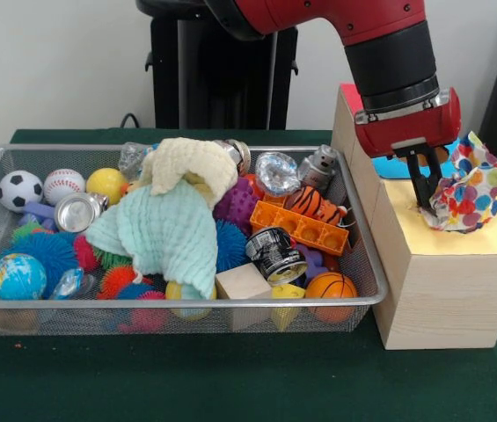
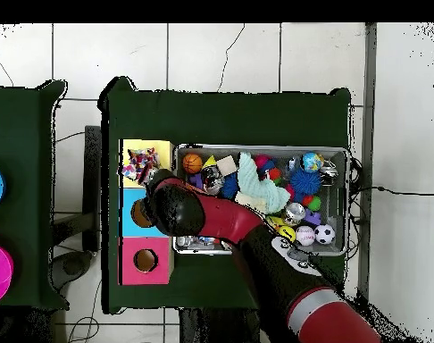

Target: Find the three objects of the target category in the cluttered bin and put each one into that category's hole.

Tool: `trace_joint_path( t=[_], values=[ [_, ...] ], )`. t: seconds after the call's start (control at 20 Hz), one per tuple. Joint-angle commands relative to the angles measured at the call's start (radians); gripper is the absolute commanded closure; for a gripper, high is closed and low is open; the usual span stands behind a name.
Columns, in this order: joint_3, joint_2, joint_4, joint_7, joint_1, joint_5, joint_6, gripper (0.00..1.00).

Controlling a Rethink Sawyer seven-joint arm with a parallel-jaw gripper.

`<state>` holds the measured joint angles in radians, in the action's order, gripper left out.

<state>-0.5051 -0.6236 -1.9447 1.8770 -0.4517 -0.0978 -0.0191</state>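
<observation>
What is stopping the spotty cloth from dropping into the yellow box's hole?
Nothing visible stands between them. The crumpled polka-dot cloth sits on the yellow top of the wooden box, with the black end effector pressed against its side. The hole itself is hidden beneath the cloth.

My red and black arm reaches across from the pedestal side and bends down at the wrist. My gripper hangs down at a slant, black fingers pointing at the surface below, pinched close against crumpled material.
</observation>
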Motion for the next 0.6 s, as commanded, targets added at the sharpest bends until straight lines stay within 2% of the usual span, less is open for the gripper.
trace_joint_path(
  t=[0.05, 0.35, 0.6],
  values=[
    [0.006, 0.056, -0.044, 0.193, 0.007, -0.025, -0.009, 1.0],
    [0.046, 0.057, -0.054, 0.187, 0.019, -0.047, -0.083, 1.0],
    [0.07, 0.058, -0.057, 0.187, 0.03, -0.057, -0.104, 1.0]
  ],
)
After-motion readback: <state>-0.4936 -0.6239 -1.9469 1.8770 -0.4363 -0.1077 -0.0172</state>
